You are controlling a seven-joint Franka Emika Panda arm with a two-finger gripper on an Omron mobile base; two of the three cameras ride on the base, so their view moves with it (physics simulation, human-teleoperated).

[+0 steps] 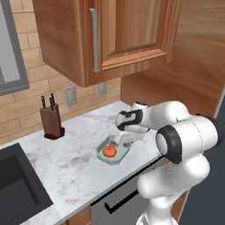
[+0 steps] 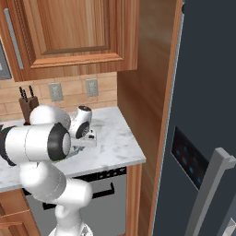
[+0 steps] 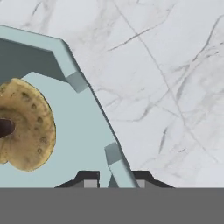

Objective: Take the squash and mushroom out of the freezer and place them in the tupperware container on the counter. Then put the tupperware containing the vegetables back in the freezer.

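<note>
The pale teal tupperware container (image 1: 117, 157) lies on the marble counter (image 1: 70, 162) near its front edge. The orange-red squash (image 1: 109, 150) sits inside it. In the hand view the brown mushroom (image 3: 26, 127) lies on the tray floor, stem side facing the camera, just inside the tupperware container's wall (image 3: 70, 65). My gripper (image 3: 116, 178) points down at the container's right end (image 1: 127, 139), its two fingertips straddling the rim and still open. The freezer (image 2: 207, 92) stands to the right of the counter (image 2: 115, 143) with its dark door closed.
A knife block (image 1: 52, 121) stands by the brick wall at the back left. A dark sink (image 1: 17, 184) is at the left front. Wooden wall cabinets (image 1: 110, 35) hang above the counter. A grey appliance front (image 1: 118, 197) sits below the counter.
</note>
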